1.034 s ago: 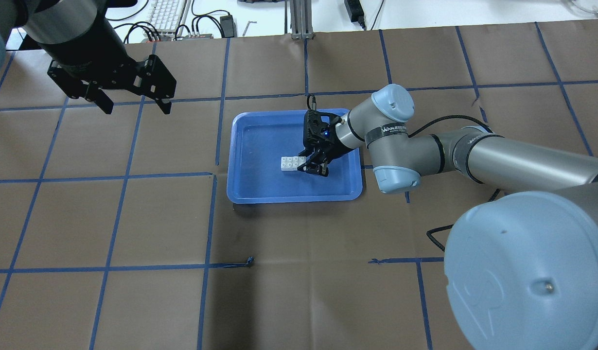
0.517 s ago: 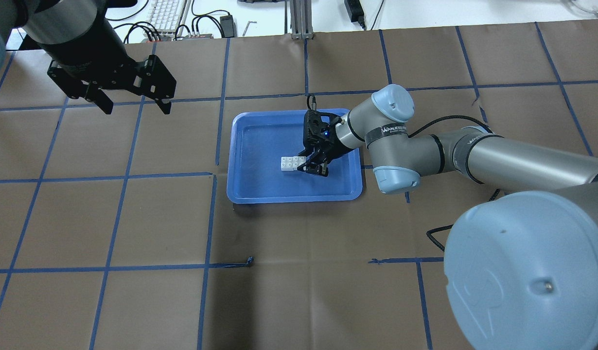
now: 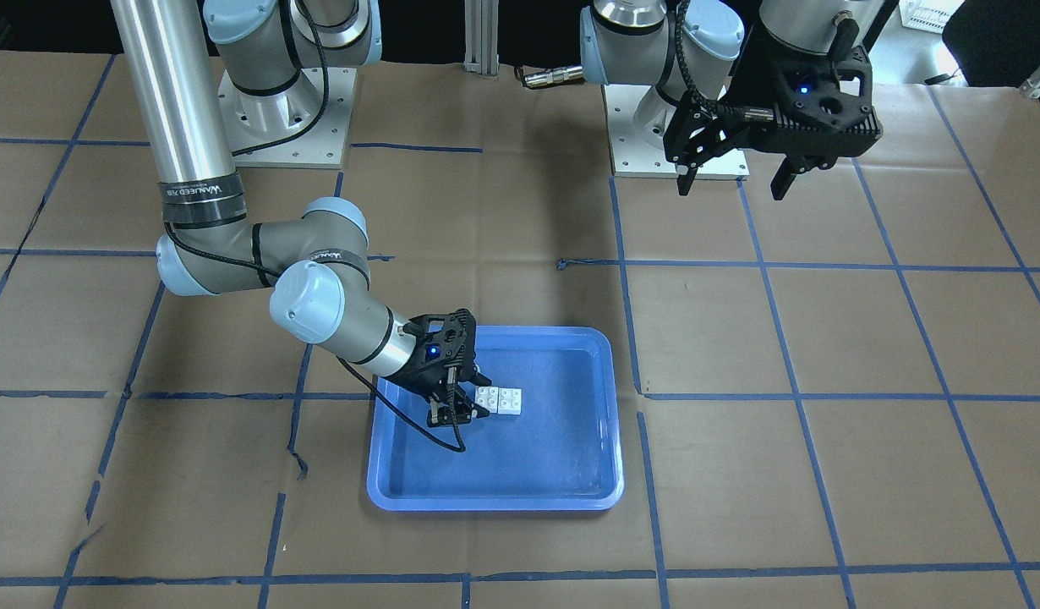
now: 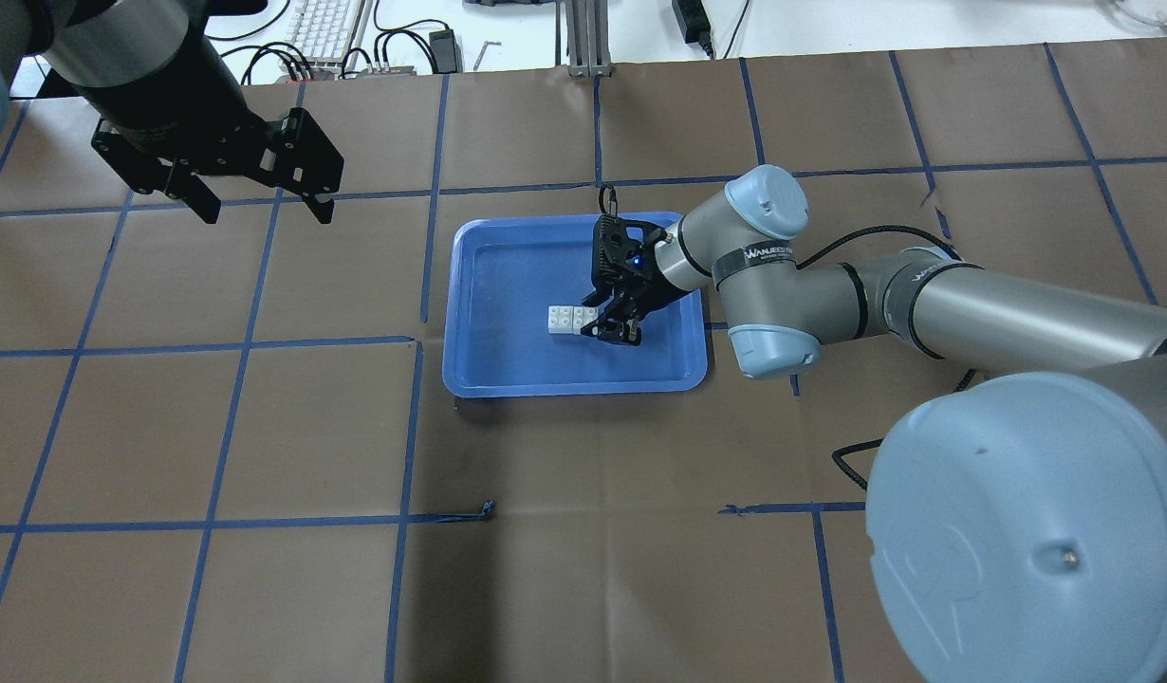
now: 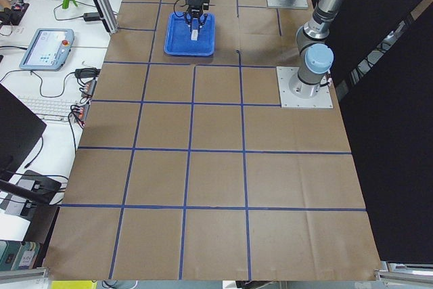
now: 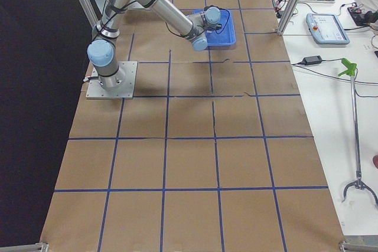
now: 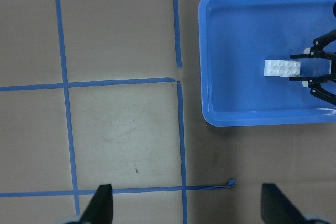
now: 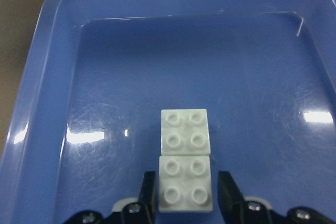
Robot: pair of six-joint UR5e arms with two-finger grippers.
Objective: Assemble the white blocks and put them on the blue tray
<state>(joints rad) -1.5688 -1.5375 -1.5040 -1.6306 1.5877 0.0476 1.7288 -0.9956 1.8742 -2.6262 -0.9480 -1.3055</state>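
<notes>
Two white blocks lie end to end and touching on the floor of the blue tray. They also show in the overhead view, the front view and the left wrist view. My right gripper is low in the tray. Its fingers stand on either side of the nearer block with narrow gaps, slightly open. My left gripper is open and empty, high above the table far to the left of the tray; it also shows in the front view.
The table is covered in brown paper with a grid of blue tape. The tray's raised rim surrounds the blocks. A keyboard and cables lie beyond the far table edge. Both arm bases stand at the robot side.
</notes>
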